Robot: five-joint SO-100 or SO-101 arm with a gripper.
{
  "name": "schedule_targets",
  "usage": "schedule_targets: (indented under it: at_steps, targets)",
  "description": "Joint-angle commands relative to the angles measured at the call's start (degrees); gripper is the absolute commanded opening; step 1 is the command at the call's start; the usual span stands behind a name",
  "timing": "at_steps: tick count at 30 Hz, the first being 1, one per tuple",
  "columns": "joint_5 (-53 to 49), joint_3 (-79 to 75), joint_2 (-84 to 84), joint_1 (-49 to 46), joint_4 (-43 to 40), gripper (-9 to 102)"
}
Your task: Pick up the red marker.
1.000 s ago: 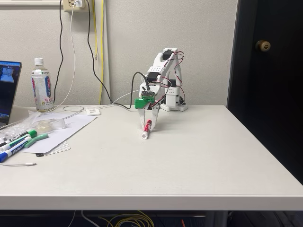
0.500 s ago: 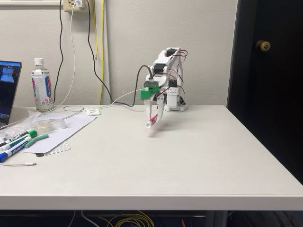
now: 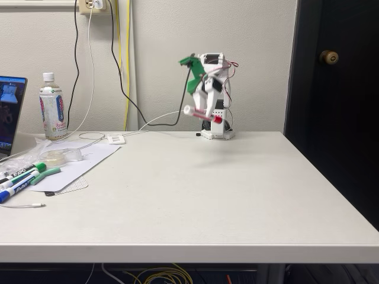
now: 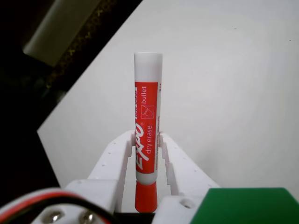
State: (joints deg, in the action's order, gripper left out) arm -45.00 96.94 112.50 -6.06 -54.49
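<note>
One red marker (image 4: 147, 130) is sitting clamped in your pincer (image 4: 145, 147), which is closing on its barrel at frame centre. You are holding it high over the bench (image 3: 237, 189), so the pick looks done; just be keeping the grip steady.

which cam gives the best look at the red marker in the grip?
Wrist view: the red marker is close up, label readable, clamped between both fingers of the gripper. Fixed view shows it small and far, held above the table near the arm base.
</note>
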Motion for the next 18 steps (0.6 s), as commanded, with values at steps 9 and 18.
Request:
schedule_targets:
  at_steps: [9, 18]
  targets:
    - [22.0, -1.1, 12.6, 4.7, 2.8, 7]
    - [26.2, 14.3, 28.2, 5.9, 8.9, 7]
